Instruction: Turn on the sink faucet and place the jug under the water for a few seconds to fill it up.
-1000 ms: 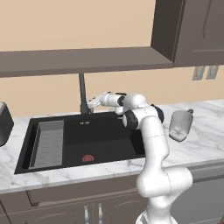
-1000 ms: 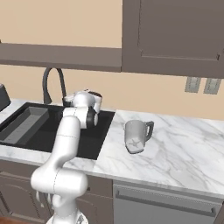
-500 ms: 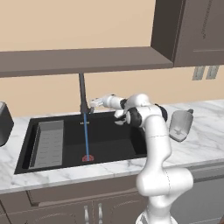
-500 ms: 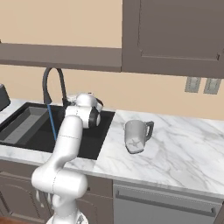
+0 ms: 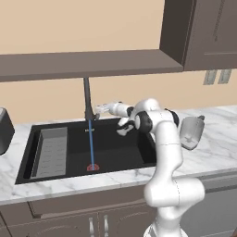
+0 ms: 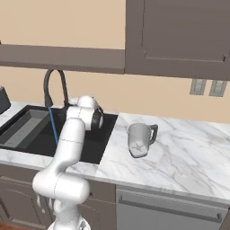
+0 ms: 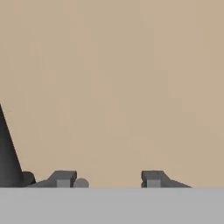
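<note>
Water [image 5: 90, 143] runs in a thin blue stream from the faucet [image 5: 87, 99] straight down to the red drain [image 5: 93, 167] of the sink [image 5: 115, 157]. The first step of the task therefore reads as done.

End effector [image 5: 99, 110]: positioned at the far edge of the sink, just right of the faucet stem, near its base where the lever sits. In the hand view the two fingertips [image 7: 64, 178] stand apart with bare wall between them and nothing held. The end effector is released and empty. The dark faucet stem rises at the left edge of that view, beside the left fingertip, not between the tips.

Jug [image 6: 139, 139]: resting on the marble surface [image 6: 188, 148] to the right of the sink, well apart from the end effector and from the stream. It appears tilted rather than fully upright; the exact pose is hard to tell. Its handle faces right in the right base view.

Judgement: the arm reaches left because the lever is there. The remaining work is to grasp the jug and carry it under the stream. The tilted pose may complicate the grasp.
</note>
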You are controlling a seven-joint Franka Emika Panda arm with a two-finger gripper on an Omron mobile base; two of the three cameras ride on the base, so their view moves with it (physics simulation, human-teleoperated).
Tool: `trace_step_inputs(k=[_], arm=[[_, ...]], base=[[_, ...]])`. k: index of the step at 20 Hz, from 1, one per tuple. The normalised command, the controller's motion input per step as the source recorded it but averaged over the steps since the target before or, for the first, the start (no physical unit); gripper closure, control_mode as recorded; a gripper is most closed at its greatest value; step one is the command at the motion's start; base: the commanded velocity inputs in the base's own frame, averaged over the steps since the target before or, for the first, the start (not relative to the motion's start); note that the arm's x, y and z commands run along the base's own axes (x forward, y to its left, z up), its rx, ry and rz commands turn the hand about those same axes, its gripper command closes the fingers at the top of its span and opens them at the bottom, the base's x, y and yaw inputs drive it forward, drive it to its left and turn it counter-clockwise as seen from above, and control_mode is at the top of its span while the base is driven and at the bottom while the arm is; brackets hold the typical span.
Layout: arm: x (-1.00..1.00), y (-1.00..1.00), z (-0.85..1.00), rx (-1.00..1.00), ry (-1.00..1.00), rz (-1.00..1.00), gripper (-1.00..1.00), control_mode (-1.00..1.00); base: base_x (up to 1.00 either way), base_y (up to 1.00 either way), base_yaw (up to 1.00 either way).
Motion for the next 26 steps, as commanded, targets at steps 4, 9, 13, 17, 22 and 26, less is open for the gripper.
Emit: trace_step_inputs(k=[4,9,13,17,22,26], arm=[[-0.51,-0.62,0.31,0.00,0.00,0.00,-1.00,-1.00],[-0.63,-0.63,0.64,0.00,0.00,0.00,-1.00,-1.00],[-0.75,-0.65,0.66,0.00,0.00,0.00,-1.00,-1.00],[-0.77,-0.55,0.61,0.00,0.00,0.00,-1.00,-1.00],[-0.75,-0.44,0.43,0.00,0.00,0.00,-1.00,-1.00],[-0.70,-0.38,0.19,0.00,0.00,0.00,-1.00,-1.00]], base=[[0.00,0.00,0.00],[0.00,0.00,0.00],[0.00,0.00,0.00],[0.00,0.00,0.00],[0.00,0.00,0.00],[0.00,0.00,0.00]])
